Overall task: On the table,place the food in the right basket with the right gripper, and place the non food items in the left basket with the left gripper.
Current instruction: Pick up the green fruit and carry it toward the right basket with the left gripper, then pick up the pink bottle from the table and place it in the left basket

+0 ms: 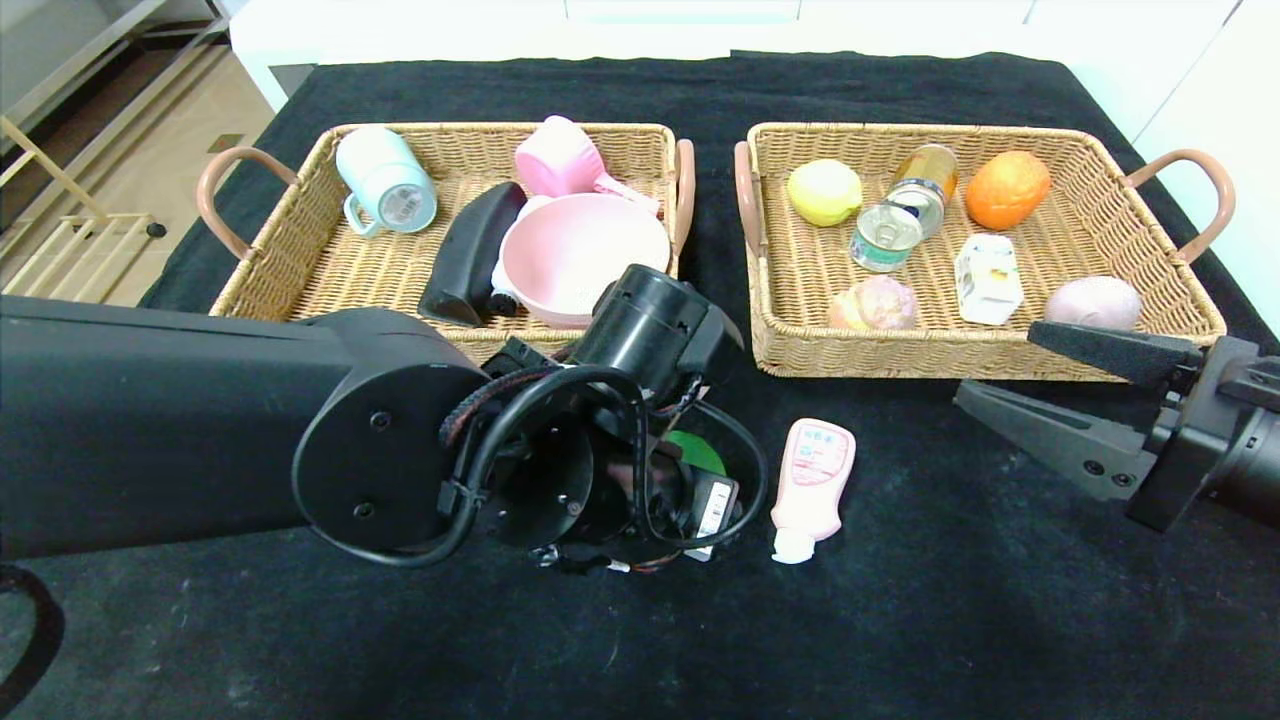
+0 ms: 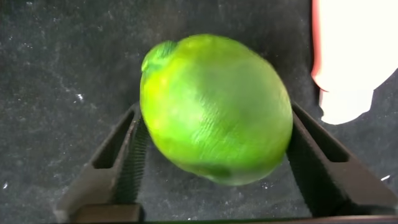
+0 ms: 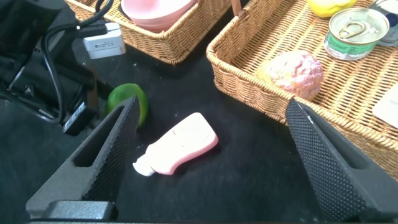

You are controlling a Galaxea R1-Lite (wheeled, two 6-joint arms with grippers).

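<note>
A green lemon-shaped fruit point(image 1: 695, 452) point(image 2: 217, 109) point(image 3: 127, 102) lies on the black table point(image 1: 950, 620), in front of the left basket point(image 1: 450, 128). My left gripper point(image 2: 214, 115) is down over it, open, with one finger close on each side; in the head view the wrist hides the jaws. Just right of the fruit lies the pink squeeze bottle point(image 1: 812, 485) point(image 3: 180, 144) point(image 2: 351, 50), white cap toward me. My right gripper point(image 1: 998, 362) point(image 3: 211, 104) hovers open and empty before the right basket point(image 1: 900, 128), off to the bottle's right.
The left basket holds a pink bowl point(image 1: 585, 255), a light blue mug point(image 1: 385, 185), a pink cup point(image 1: 560, 160) and a black object point(image 1: 470, 255). The right basket holds a bun point(image 1: 875, 303), a white carton point(image 1: 988, 278), a can point(image 1: 885, 237), an orange point(image 1: 1007, 188) and a yellow fruit point(image 1: 823, 192).
</note>
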